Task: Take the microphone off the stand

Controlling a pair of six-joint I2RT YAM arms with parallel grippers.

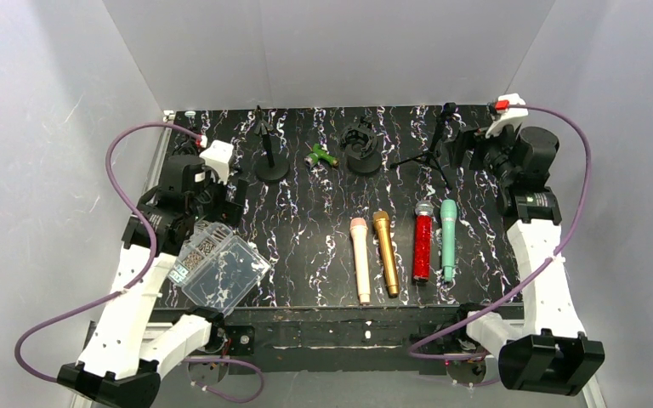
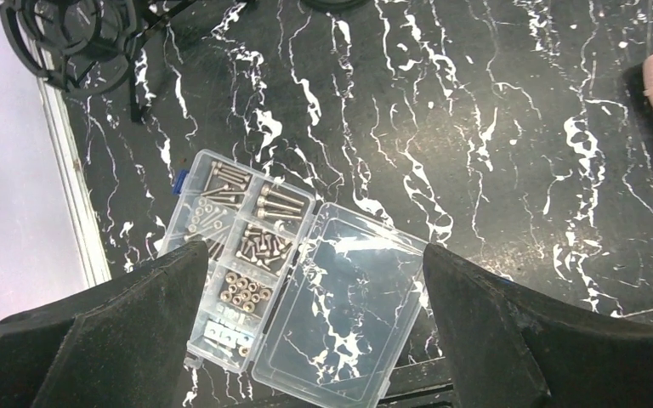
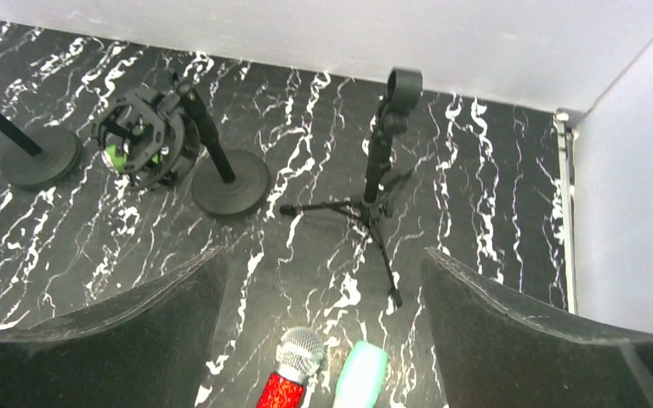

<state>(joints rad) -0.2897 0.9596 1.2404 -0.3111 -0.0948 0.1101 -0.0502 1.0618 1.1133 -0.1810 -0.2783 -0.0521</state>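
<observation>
Microphone [image 1: 448,238] in teal lying flat at near right beside red microphone [image 1: 423,246], tripod stand [image 3: 377,170] clip bare at far right, right gripper [image 3: 323,255] spread wide and empty above: looks like grasp not yet made, calls for closing in on the microphone first.

Top camera overlooks the whole table [image 1: 306,246]; both wrist cameras look down at it closer

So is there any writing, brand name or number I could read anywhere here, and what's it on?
None can be read in any view.
Pink microphone, gold microphone, red microphone, green microphone: no brand or lettering shows.
Clear screw box: any marking is too small to read.
</observation>
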